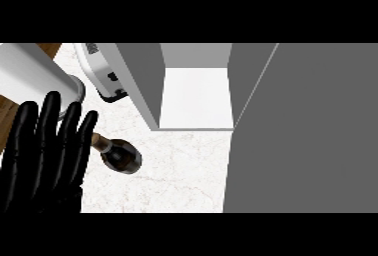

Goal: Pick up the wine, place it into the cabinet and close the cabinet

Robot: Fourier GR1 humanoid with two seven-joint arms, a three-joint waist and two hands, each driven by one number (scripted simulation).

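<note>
My left hand (44,155) sits at the view's left edge, fingers straight and up, holding nothing; right hand's not in shot. Just beside its fingertips the wine (118,152) rests on the marble counter (177,175), neck pointing at the hand, w/ a white appliance (100,70) behind it. Further right the cabinet (196,100) stands open, door (310,130) swung wide, so I reckon: curl round the bottle body, not the neck, then lift clear before going in.

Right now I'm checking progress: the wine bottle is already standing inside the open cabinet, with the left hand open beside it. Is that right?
Not quite. The head view shows the wine bottle on the marble counter, in front of the open cabinet, not inside it. The left hand is open beside it, as you said.
</note>
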